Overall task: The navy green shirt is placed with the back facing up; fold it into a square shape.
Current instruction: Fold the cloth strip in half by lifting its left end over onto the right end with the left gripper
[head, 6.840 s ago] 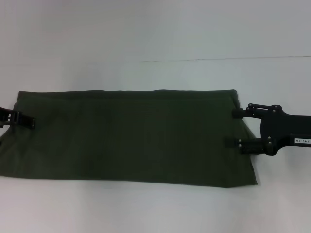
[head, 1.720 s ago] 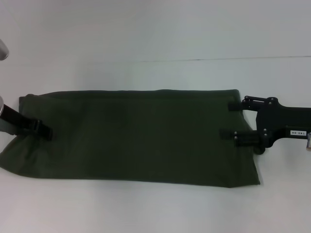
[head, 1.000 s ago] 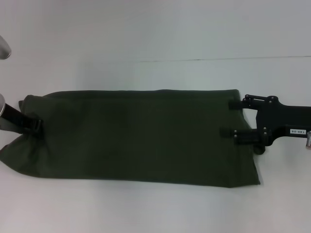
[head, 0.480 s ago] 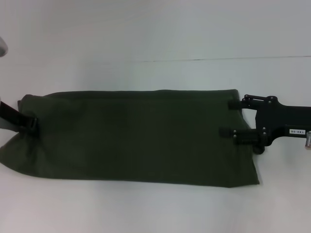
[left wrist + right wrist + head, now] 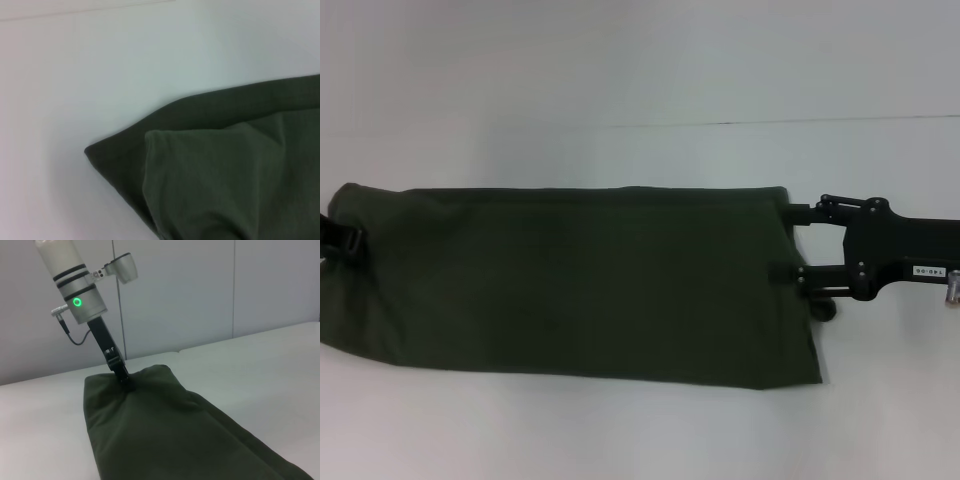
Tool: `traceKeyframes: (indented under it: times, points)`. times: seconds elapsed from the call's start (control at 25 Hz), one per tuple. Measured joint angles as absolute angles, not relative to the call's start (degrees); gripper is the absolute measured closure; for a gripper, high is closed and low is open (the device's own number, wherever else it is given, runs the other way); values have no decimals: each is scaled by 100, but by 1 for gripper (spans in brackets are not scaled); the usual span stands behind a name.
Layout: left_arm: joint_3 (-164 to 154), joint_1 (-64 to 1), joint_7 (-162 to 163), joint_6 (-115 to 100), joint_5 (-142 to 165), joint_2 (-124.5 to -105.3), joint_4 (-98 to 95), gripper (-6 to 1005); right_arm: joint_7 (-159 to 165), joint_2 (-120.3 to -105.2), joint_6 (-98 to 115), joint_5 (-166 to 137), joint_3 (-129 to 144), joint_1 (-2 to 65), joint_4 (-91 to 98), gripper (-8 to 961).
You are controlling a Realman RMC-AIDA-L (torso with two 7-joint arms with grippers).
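From the head view, the navy green shirt lies flat on the white table as a long dark band running from nine o'clock to three o'clock, plain side up, with its far edge straight and its near edge slanting a little lower toward the right end. At nine o'clock the left gripper shows only as a black tip at the picture's edge, pressed into the left short edge of the cloth, which bunches around it; its fingers look clamped on that edge. At three o'clock the right gripper reaches in from the side with its two black fingers spread apart, one hovering near the far corner of the cloth's short edge and the other hovering above that edge nearer the middle, neither pinching it. In the left wrist view, a folded corner of the shirt lies on the table, one layer overlapping another; no fingers show. In the right wrist view, the shirt stretches away across the table toward twelve o'clock, where the left gripper, hanging from a silver arm with a green light, comes down steeply and is closed on the far raised edge of the cloth.
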State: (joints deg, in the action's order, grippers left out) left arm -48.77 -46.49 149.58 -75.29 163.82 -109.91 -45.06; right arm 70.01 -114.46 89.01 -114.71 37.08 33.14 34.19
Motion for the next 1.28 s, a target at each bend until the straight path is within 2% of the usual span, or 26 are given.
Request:
traceKeyframes:
  times: [0.32, 0.52, 0.68, 0.76, 1.08, 1.28]
  points:
    - [-4845, -4606, 14854, -8249, 16383, -10786, -5200, 880, 6983, -11462, 8878, -11427, 3709, 3321, 3419, 78]
    - [-4842, -4663, 14877, -8920, 16379, -10763, -5982, 879, 6926, -11476, 8854, -11416, 3709, 3314, 3419, 78]
    - [-4841, -4886, 14910, -9565, 16362, -10941, -6723, 879, 6881, -11490, 8815, -11413, 3701, 3278, 3414, 78]
    - [-4855, -5123, 14937, -9878, 16362, -11088, -7030, 879, 6858, -11493, 8807, -11410, 3690, 3265, 3402, 78]
    - [-5314, -5925, 15065, -10260, 16373, -11569, -7211, 879, 6823, -11487, 8728, -11406, 3561, 3116, 3405, 78]
    - [-5724, -6256, 15275, -10191, 16374, -11780, -7197, 879, 6811, -11426, 8769, -11406, 3422, 3003, 3411, 78]
